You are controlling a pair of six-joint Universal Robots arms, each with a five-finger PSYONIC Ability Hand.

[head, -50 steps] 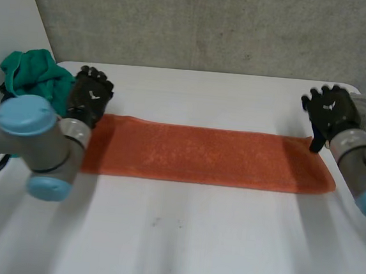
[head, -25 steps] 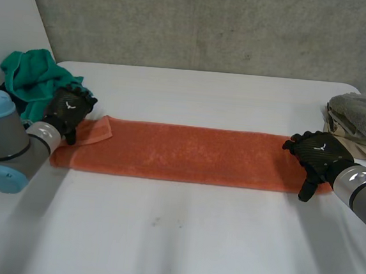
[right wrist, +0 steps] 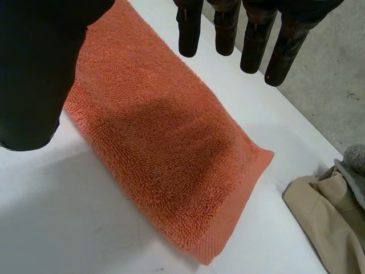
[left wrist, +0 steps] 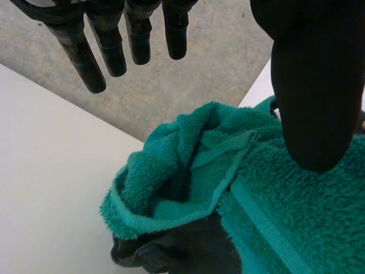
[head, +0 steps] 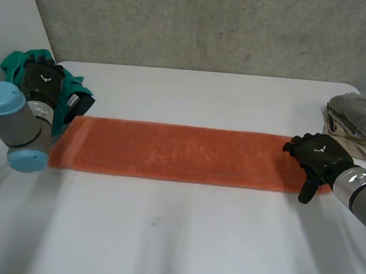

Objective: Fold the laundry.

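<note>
Towel [head: 181,153], orange, lies flat on the white table [head: 173,245] in a long folded strip running from hand to hand; its one end is under the right hand [head: 317,156], its other end just beside the left hand [head: 41,81].

Right hand hangs over the towel's end with its fingers [right wrist: 228,31] straight and spread and its thumb [right wrist: 40,74] well apart from them; it holds nothing; its shadow falls on the pile below its palm; whether any fingertip touches the towel cannot be told; the towel's end shows a narrow hem past the fingertips.

Beyond the right hand, near the table's edge, a beige cloth [right wrist: 325,220] lies with a grey cloth [head: 365,109] heaped on it, both apart from the towel.

Left hand is over the green cloth [left wrist: 274,217], off the towel's end; its fingers [left wrist: 111,48] are straight, its thumb [left wrist: 316,85] stands wide of them, and nothing is in its grasp; the green cloth is bunched in a heap below the palm, with a dark cloth [left wrist: 171,254] showing under its rim.

Behind the table a concrete wall [head: 212,24] rises.
</note>
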